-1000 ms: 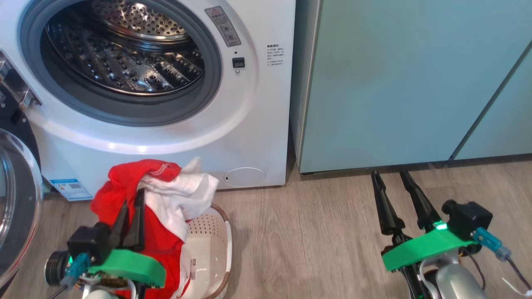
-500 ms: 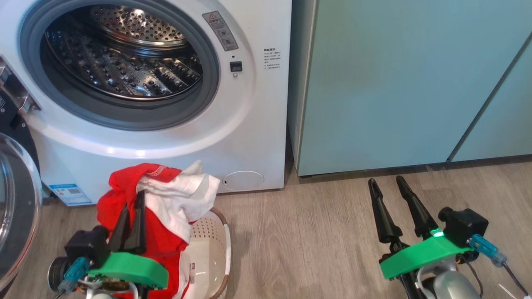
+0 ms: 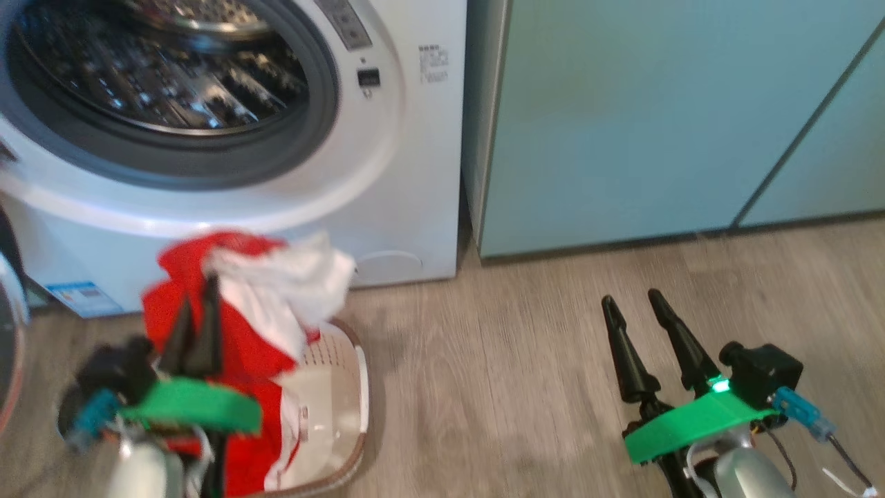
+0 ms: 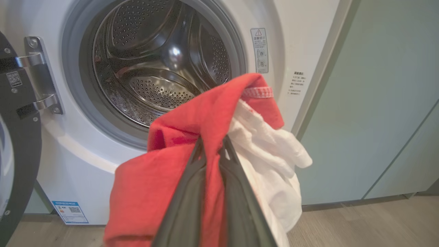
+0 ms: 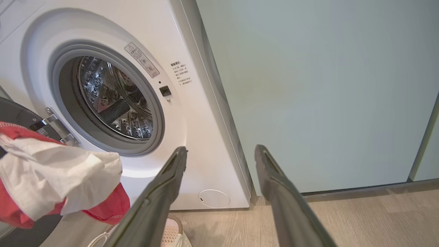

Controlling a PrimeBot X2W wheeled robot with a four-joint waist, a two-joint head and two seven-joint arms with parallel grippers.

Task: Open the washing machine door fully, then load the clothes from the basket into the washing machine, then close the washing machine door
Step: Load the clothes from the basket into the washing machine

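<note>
Pinches a fold of the clothes (image 4: 161, 185) between the jaws of the left gripper (image 4: 212, 144), pressed together on the red fabric. Holds the bundle, red with white on its right side, lifted before the lower rim of the drum opening. Lets the lower folds trail down over the left part of the basket (image 3: 335, 370), as seen from the head. Places the basket on the floor (image 3: 498, 387), just in front of the washing machine (image 3: 415, 173) and near the small round hatch (image 3: 387, 266) low on its front. Shows the steel drum (image 4: 161, 92) open, with the washing machine door (image 4: 17, 144) swung out to the left on its metal hinge (image 4: 37, 75); blurred at the left edge of the head view. Bears a blue-and-white label (image 4: 70, 212) at the lower left corner of the machine's front. Shows the right gripper (image 3: 630, 299) with jaws spread apart, over the floor well to the right of the basket, fingers pointing toward the pale teal cabinets (image 3: 622, 124) that stand against the machine's right side.
</note>
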